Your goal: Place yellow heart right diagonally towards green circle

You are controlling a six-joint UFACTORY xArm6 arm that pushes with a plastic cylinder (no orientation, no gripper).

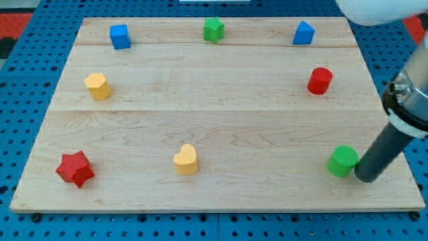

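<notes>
The yellow heart point(186, 159) lies on the wooden board point(214, 114) at the lower middle. The green circle point(343, 161) stands at the lower right. My tip point(366, 177) is just to the right of the green circle, close beside it or touching it, and far to the right of the yellow heart. The dark rod rises from the tip toward the view's upper right.
A red star point(75, 169) is at the lower left. A yellow hexagon-like block point(97, 86) is at the left. A blue cube point(120, 36), a green star point(213, 29) and a blue block point(303, 33) line the top. A red cylinder point(319, 81) is at the right.
</notes>
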